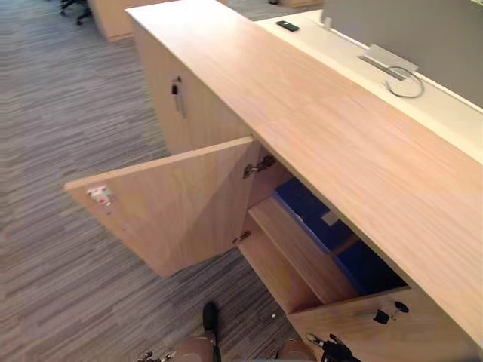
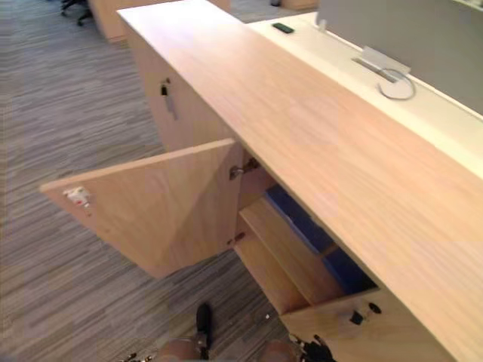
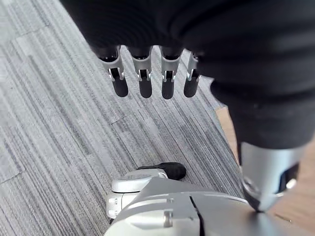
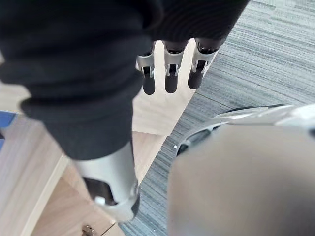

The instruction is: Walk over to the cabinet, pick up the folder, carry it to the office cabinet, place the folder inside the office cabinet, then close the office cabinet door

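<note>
A long light-wood office cabinet [image 1: 317,113] runs across in front of me. Its left door [image 1: 173,211] stands swung wide open over the carpet. Inside, a blue folder [image 1: 306,215] lies flat on the upper shelf, with a small pale label on it. Another blue item [image 1: 362,268] lies beside it on the same shelf. The right door [image 1: 377,324] stands ajar at the lower right. My left hand [image 3: 145,78] hangs over the carpet with straight fingers and holds nothing. My right hand [image 4: 170,73] hangs beside the cabinet's wood, fingers also straight and empty.
A closed cabinet door with a key [image 1: 177,94] lies further left. Behind the cabinet is a white desk [image 1: 445,105] with a small black object [image 1: 287,26], a cable loop [image 1: 405,81] and a grey partition [image 1: 407,30]. Grey striped carpet [image 1: 68,113] spreads to the left.
</note>
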`<state>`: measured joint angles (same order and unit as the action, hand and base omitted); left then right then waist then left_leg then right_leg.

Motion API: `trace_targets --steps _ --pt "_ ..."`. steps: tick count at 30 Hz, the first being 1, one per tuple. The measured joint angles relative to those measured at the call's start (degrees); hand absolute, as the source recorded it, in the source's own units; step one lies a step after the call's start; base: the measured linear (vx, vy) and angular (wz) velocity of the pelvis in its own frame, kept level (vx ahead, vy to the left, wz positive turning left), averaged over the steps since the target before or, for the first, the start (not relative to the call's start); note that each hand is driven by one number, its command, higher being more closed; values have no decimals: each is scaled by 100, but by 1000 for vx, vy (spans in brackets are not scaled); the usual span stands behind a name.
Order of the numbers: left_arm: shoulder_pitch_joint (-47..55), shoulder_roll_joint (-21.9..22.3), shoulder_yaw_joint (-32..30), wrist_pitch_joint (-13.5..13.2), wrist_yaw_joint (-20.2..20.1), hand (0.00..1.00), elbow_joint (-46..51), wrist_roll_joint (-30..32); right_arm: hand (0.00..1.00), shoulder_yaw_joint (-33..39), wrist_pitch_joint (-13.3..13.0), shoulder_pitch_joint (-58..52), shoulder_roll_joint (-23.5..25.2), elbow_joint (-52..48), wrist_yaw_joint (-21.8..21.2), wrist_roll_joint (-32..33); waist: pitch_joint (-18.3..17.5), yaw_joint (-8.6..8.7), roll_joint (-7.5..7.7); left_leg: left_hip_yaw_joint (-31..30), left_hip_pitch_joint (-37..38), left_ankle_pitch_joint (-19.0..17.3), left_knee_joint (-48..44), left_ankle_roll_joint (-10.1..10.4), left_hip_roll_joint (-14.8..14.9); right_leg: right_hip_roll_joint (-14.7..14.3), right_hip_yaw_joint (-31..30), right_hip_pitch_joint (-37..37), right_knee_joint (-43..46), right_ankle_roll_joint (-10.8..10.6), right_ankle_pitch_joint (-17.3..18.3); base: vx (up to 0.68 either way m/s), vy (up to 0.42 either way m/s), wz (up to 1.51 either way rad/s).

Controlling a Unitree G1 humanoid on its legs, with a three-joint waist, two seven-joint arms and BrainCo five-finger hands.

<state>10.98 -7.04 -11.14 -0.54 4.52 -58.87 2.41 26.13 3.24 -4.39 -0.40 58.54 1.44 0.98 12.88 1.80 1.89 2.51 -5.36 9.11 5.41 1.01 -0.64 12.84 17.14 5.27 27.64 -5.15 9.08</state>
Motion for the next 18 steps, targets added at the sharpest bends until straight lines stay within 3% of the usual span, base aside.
trace_targets --steps 1,2,3,4,8,18 --pt "22 23 -98 4 0 0 2 2 0 20 0 3 5 26 -1 10 -28 -25 16 -14 -126 -137 -1 181 -1 -101 17 121 -458 63 51 -143 -57 37" --pt "73 -44 -272 11 -9 0 9 3 0 19 -9 6 127 101 -7 10 -166 -72 319 197 -396 -196 -225 153 -178 24 11 210 -1236 293 240 -124 -76 -26" --pt "120 -77 -447 25 -2 0 -10 -12 0 14 -24 8 149 114 -13 9 -209 -221 403 370 -592 -207 -819 26 -248 57 -27 238 -1606 156 732 -100 -76 -38" --pt "115 78 -575 120 11 0 -143 -77 0 132 -18 57 104 190 -12 51 -144 -139 227 265 -479 101 -463 -145 -198 -77 -24 305 -1767 -118 593 -66 -65 -28" --pt "238 175 -614 114 10 0 -138 -122 0 164 8 -203 60 229 -5 9 -258 -138 108 250 -227 519 3 -76 60 -373 -38 400 -1921 28 506 -63 -86 0" --pt "213 114 -547 113 10 0 -141 -258 0 -85 -8 -241 43 240 2 5 -258 -160 182 169 -233 574 4 -29 89 -455 -1 507 -2037 27 480 32 -27 3"
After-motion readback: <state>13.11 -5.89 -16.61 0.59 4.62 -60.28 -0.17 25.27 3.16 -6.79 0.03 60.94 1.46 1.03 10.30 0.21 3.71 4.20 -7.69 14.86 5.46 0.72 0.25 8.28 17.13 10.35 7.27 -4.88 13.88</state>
